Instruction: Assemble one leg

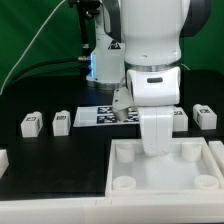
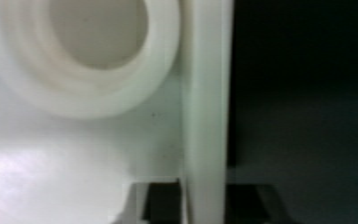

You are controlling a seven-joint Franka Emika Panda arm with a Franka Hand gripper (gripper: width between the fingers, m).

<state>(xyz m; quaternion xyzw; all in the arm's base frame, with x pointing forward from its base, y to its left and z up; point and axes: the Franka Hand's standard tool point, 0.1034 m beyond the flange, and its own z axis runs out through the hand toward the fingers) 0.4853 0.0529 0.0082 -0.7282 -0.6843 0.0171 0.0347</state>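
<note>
**Four legs loose on the table, gripper down at the tray wall**

Read the exterior view as a clock face and sweep from its left to its right. At eight o'clock, hard on the frame edge, you have a white piece [image 1: 3, 158] cut off by the border, and you cannot tell what it is. At nine o'clock, on the black table [image 1: 50, 150], sits the first leg [image 1: 30, 123], a small white plastic block bearing a black-and-white square tag. Just beside it toward the centre is the second leg [image 1: 61, 121], a block of the same kind, and the two do not touch.

Near the centre lies the marker board [image 1: 100, 116], a thin flat white sheet with printed tags, partly hidden behind the white robot arm [image 1: 150, 50]. The arm reaches down from twelve o'clock to the large white square rimmed plastic tray part [image 1: 165, 175]. This part spans six to four o'clock and shows round corner sockets. At three o'clock the third leg [image 1: 204, 116] stands on the table, with the fourth just left of it, partly behind the arm.

In the wrist view your gripper [image 2: 204, 203] straddles the tray part's upright rim wall. Its dark fingers [image 2: 153, 203] lie against either face with no gap visible, so it reads as clenched on that wall, beside a round socket [image 2: 96, 50]. All four legs sit on the table, away from the gripper.
</note>
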